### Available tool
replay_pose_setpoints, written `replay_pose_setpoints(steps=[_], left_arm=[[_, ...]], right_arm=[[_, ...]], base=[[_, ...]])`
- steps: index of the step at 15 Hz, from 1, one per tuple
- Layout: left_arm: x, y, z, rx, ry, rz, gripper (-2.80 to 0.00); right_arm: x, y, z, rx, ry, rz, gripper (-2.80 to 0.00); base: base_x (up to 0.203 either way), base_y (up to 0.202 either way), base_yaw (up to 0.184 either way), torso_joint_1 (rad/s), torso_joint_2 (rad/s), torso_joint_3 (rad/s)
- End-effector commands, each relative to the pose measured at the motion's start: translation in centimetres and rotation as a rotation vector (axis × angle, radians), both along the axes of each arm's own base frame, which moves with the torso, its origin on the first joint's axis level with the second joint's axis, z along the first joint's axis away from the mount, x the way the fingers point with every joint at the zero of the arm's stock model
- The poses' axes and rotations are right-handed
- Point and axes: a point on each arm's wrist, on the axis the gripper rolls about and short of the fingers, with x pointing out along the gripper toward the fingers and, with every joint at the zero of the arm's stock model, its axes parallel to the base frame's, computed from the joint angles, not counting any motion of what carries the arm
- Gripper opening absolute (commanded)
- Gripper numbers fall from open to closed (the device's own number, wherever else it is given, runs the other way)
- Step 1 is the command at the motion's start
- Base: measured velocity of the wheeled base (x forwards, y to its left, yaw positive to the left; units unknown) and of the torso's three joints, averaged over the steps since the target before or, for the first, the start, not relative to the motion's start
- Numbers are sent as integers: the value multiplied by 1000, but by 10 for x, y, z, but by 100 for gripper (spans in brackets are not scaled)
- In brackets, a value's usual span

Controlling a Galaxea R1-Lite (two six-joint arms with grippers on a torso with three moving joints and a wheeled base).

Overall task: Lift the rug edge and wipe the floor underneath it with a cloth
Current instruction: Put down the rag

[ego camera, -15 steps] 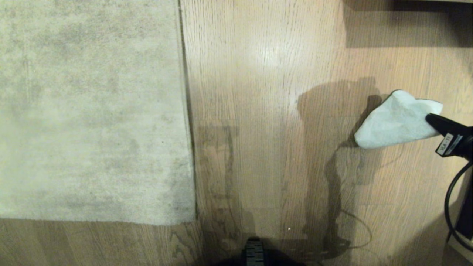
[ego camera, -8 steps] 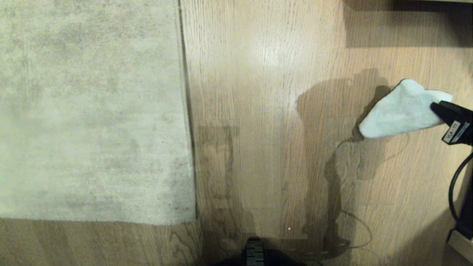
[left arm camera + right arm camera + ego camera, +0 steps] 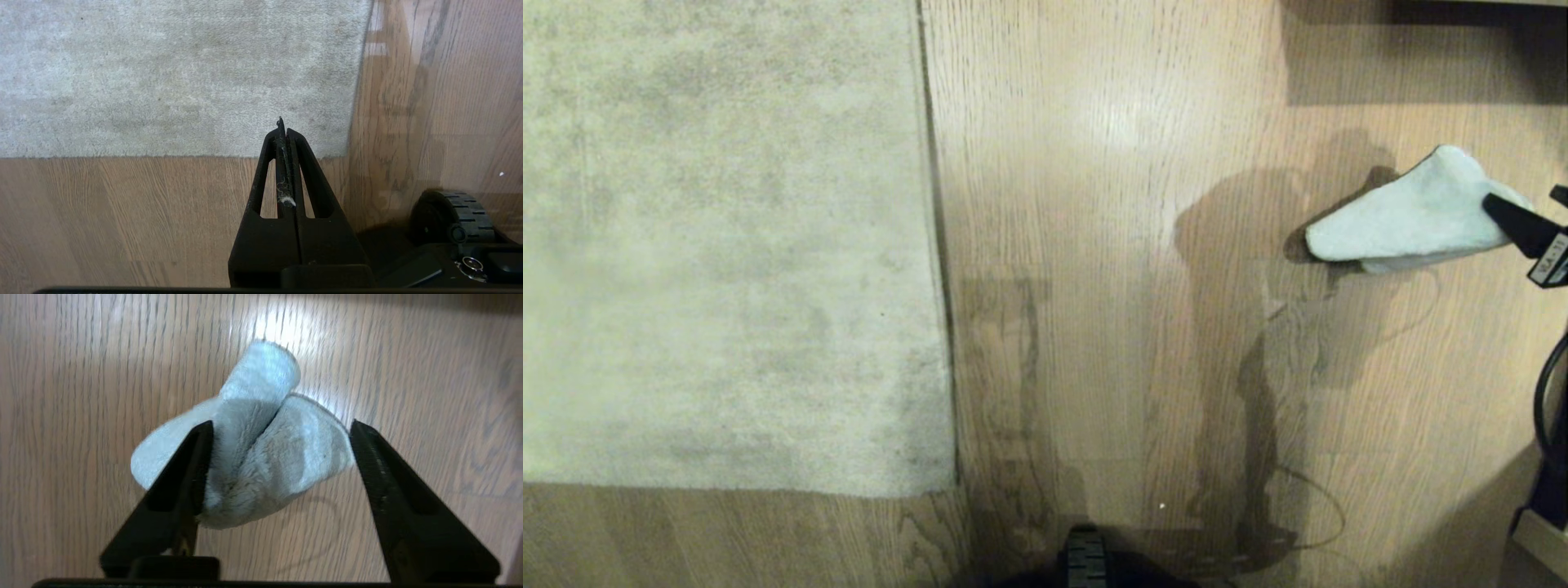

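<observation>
Rug [image 3: 727, 245] lies flat, pile up, mottled beige-grey, filling the area to my left. Rug edge [image 3: 937, 245] is a straight border, flush on the floor [image 3: 1111, 327], ending at a near corner; not lifted. Floor is light wood-grain planks with a glossy patch well right of the rug edge and my own shadows across it.

My left end effector [image 3: 282, 122] hangs over the rug's near corner, fingers pressed together, gripping nothing; some lint stuck between them. One of my base wheels [image 3: 453, 216] sits on the floor just right of that corner.

My right end effector [image 3: 282, 428] is far right of the rug edge, well apart from it, fingers spread wide. Cloth [image 3: 1405, 216] is pale blue-white and fluffy, bunched into a fold. It sits between the spread fingers: bunched end against one finger [image 3: 192, 457], far edge right at the other's tip. From the head view the cloth's free end points toward the rug, with its shadow right beside it. Can't tell if it's touching the floor.
</observation>
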Motion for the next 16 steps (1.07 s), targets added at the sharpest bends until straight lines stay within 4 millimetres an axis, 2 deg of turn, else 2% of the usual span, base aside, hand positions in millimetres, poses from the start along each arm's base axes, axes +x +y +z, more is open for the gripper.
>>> replay_pose_setpoints(steps=[1, 4, 5, 6, 7, 8, 9, 10, 12, 13, 14, 16], left_arm=[[0, 0, 0, -1, 1, 0, -280], [0, 0, 0, -1, 1, 0, -280], [0, 0, 0, -1, 1, 0, -280], [0, 0, 0, -1, 1, -1, -280], [0, 0, 0, -1, 1, 0, -280], [0, 0, 0, -1, 1, 0, -280], [0, 0, 0, -1, 1, -1, -280], [0, 0, 0, -1, 1, 0, -280], [0, 0, 0, -1, 1, 0, -280], [0, 0, 0, -1, 1, 0, -280], [0, 0, 0, -1, 1, 0, -280], [0, 0, 0, -1, 1, 0, -280]], right_arm=[[-1, -1, 17, -23, -61, -3, 0], [-12, 3, 33, -139, -111, -9, 0], [-16, 4, 25, -145, -79, -7, 0], [-22, -1, 6, -120, -16, -31, 0], [-35, -10, -22, -76, 79, -87, 0], [-46, -16, -41, -47, 135, -130, 0], [-51, -15, -49, -41, 154, -126, 0], [-50, -9, -47, -53, 146, -80, 0], [-46, -2, -19, -86, 77, -24, 0], [-47, -9, -7, -75, 59, -58, 0], [-51, -22, -5, -51, 65, -128, 0], [-70, -52, 3, -67, 43, -269, 0]], base=[[0, 0, 0, 0, 0, 0], [0, 0, 0, 0, 0, 0], [0, 0, 0, 0, 0, 0], [0, 0, 0, 0, 0, 0], [0, 0, 0, 0, 0, 0], [0, 0, 0, 0, 0, 0], [0, 0, 0, 0, 0, 0], [0, 0, 0, 0, 0, 0], [0, 0, 0, 0, 0, 0], [0, 0, 0, 0, 0, 0], [0, 0, 0, 0, 0, 0], [0, 0, 0, 0, 0, 0]])
